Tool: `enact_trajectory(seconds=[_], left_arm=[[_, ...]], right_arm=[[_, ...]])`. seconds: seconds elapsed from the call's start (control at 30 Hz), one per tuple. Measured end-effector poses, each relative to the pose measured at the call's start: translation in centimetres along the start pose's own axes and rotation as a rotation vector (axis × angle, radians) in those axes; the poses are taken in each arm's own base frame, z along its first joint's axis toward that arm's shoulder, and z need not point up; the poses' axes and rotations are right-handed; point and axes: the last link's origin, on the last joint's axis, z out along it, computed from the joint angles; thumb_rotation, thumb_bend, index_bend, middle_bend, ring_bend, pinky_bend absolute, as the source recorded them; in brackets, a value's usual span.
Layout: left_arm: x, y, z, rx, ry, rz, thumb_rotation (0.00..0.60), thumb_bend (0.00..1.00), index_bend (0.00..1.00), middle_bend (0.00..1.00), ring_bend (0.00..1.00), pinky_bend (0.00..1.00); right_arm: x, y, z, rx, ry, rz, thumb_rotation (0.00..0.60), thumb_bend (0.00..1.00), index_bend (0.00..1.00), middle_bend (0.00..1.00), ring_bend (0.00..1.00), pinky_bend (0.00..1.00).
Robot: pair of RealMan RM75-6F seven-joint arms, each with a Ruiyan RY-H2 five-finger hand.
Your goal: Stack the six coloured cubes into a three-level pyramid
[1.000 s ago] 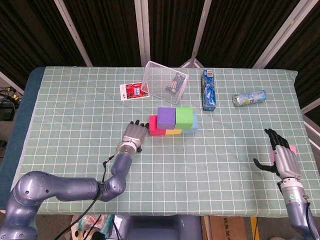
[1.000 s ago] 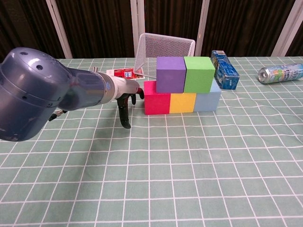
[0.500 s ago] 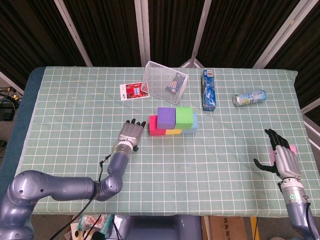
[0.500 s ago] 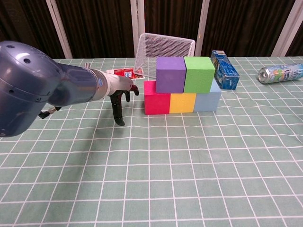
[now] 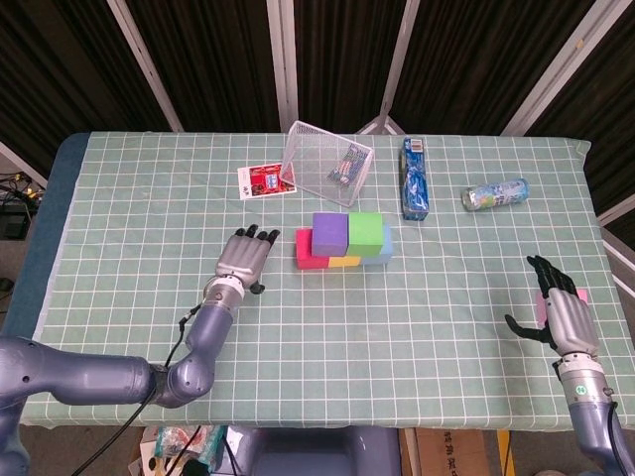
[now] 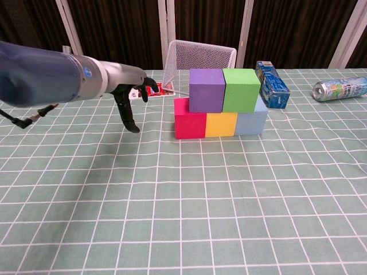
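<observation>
Pink cube left to place; left hand backing off from the five-cube stack.

The left hand (image 5: 244, 258), fingers apart and holding nothing, has slid leftward over the last second, from just beside the red cube (image 5: 309, 253) to clear of it, and in the chest view it now hangs above the desk (image 5: 139, 228). That suggests two levels are settled: red, yellow (image 6: 221, 124) and pale blue (image 6: 250, 121) below, purple (image 5: 329, 233) and green (image 5: 366, 230) on top. The sixth, pink cube (image 5: 581, 297) lies at the desk's right edge, well apart from the stack, directly beneath the right hand (image 5: 562, 313), which stays put with fingers spread and empty. I judge it must grasp that cube next.
</observation>
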Motion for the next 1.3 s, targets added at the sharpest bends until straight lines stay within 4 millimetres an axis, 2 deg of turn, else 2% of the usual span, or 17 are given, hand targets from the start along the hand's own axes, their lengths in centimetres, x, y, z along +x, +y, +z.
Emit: enact_trajectory(seconds=[0.17, 0.43, 0.63, 0.8, 1.0, 1.3], left_arm=[[1.3, -1.7, -2.8, -0.021, 0.089, -0.047, 0.600, 0.17, 0.06, 0.10, 0.05, 0.12], [2.5, -5.4, -7.6, -0.034, 0.272, -0.136, 0.600, 0.15, 0.00, 0.04, 0.00, 0.09], [2.0, -9.6, -11.3, 0.013, 0.417, -0.174, 0.600, 0.15, 0.00, 0.02, 0.00, 0.08], [1.0, -13.0, -14.3, 0.059, 0.467, -0.236, 0.600, 0.15, 0.00, 0.01, 0.00, 0.08], [0.7, -15.4, -16.7, 0.094, 0.506, -0.235, 0.600, 0.12, 0.00, 0.00, 0.00, 0.05], [0.4, -16.5, -18.1, 0.100, 0.504, -0.249, 0.600, 0.12, 0.00, 0.00, 0.00, 0.05]], right_arm=[[-0.1, 0.2, 0.0, -0.008, 0.000, -0.022, 0.600, 0.30, 0.00, 0.00, 0.00, 0.00], [-0.6, 0.7, 0.0, -0.039, -0.018, -0.101, 0.600, 0.30, 0.00, 0.00, 0.00, 0.00], [-0.4, 2.1, 0.3, -0.109, -0.013, -0.169, 0.600, 0.30, 0.00, 0.00, 0.00, 0.00], [0.2, 3.5, 0.6, -0.176, 0.004, -0.219, 0.600, 0.30, 0.00, 0.00, 0.00, 0.00], [1.2, 5.2, 0.6, -0.247, 0.009, -0.296, 0.600, 0.30, 0.00, 0.00, 0.00, 0.00], [0.8, 6.5, 1.1, -0.289, -0.035, -0.399, 0.600, 0.30, 0.00, 0.00, 0.00, 0.00]])
